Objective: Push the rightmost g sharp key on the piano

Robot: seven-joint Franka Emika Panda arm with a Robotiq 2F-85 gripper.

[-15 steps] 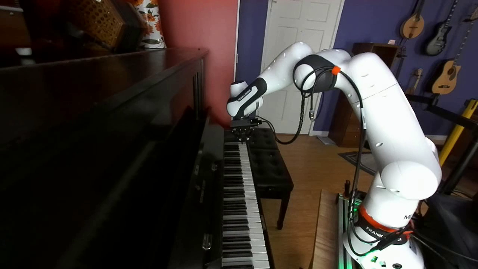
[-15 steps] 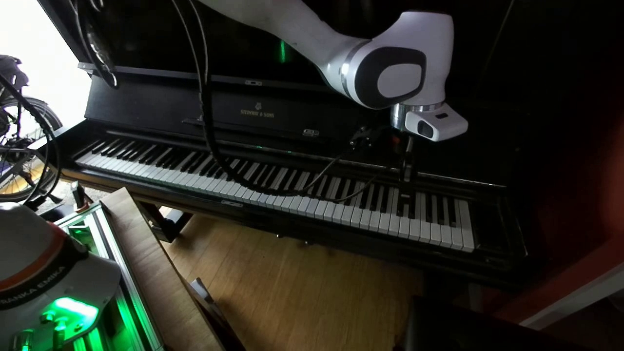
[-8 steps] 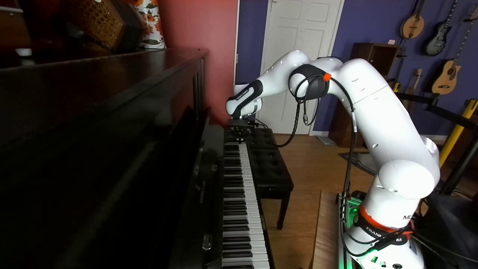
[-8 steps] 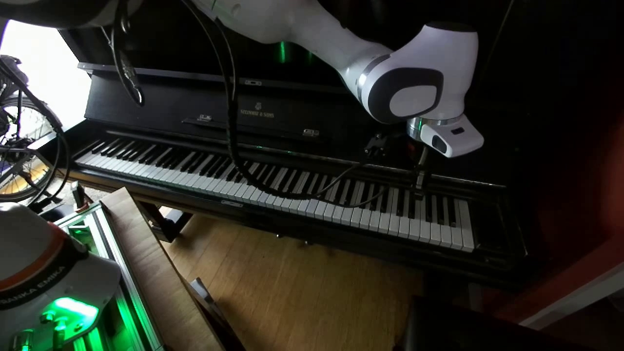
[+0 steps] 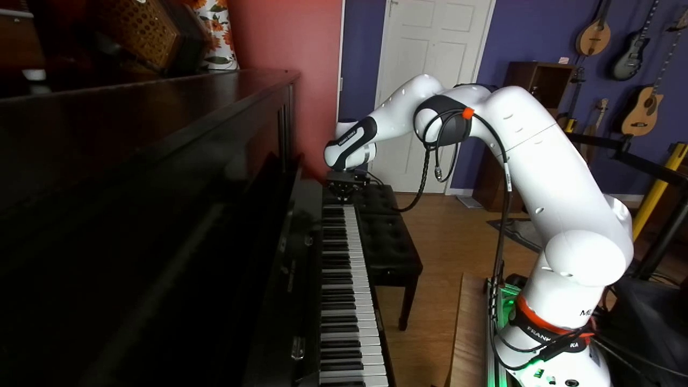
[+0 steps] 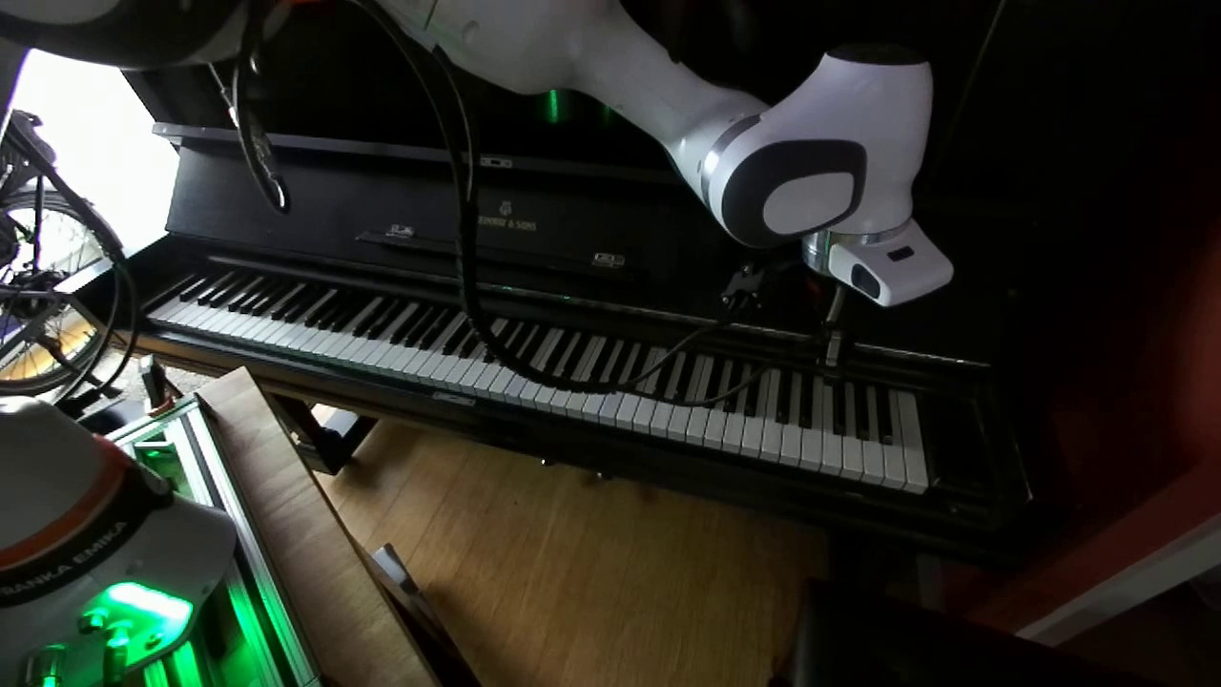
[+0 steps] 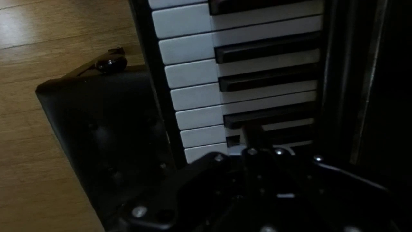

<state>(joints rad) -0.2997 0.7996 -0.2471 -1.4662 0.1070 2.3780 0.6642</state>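
- The slim black metal tool [image 6: 833, 353], fingertips together, points down right of centre.
- The dark glossy upright piano [image 6: 572, 239] spans the frame, its white and black keys [image 6: 546, 397] beneath; contact cannot be told.

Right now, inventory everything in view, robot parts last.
Glossy upright piano: one, dark, beside red wall
Tufted padded bench: one, black, beside piano
Spoked bicycle: one, dark, past piano's end
Perforated wooden object: one, brown, atop piano
Floral object: one, multicoloured, atop piano
Panelled door: one, white, beside purple wall
Wooden cabinet: one, brown, near door
Stringed instruments: at least four, various, along purple wall
Jointed arm: one, white, over piano
Gripper: one, black, above white and black keys
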